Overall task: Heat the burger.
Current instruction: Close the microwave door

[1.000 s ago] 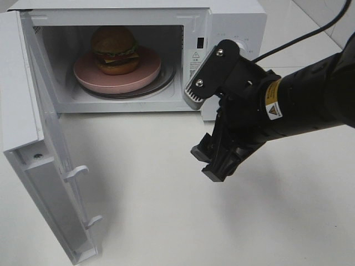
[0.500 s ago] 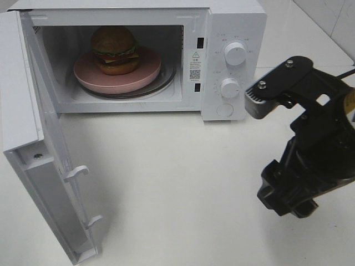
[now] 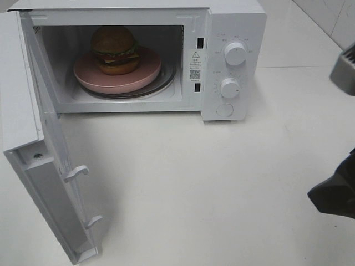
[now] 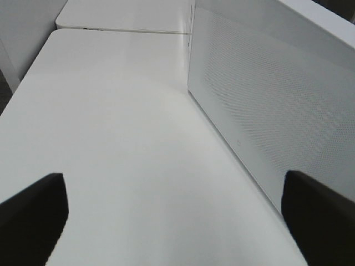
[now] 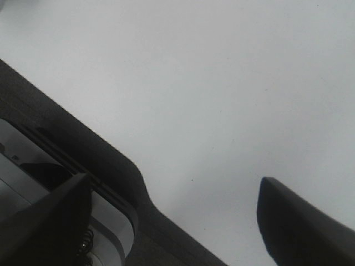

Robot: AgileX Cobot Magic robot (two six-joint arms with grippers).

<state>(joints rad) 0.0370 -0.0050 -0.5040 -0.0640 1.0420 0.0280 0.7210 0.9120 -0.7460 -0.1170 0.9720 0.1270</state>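
The burger [image 3: 115,50] sits upright on a pink plate [image 3: 89,77] inside the white microwave [image 3: 233,22], whose door [image 3: 28,111] hangs wide open to the left. Only a dark part of my right gripper [image 3: 337,194] shows at the right edge of the high view, far from the microwave. In the right wrist view my right gripper [image 5: 172,221] is open over bare white table with nothing between its fingers. My left gripper [image 4: 177,221] is open and empty too, low over the table beside the door's outer face [image 4: 266,100]; the high view does not show it.
Two round knobs [image 3: 235,54] [image 3: 229,87] and a button are on the microwave's right panel. A white tabletop [image 3: 194,183] spreads in front. A dark structure [image 5: 83,149] crosses the right wrist view's lower left.
My right arm has swung away to the right from in front of the microwave's panel and is nearly out of the high view. Burger, plate and door have not moved.
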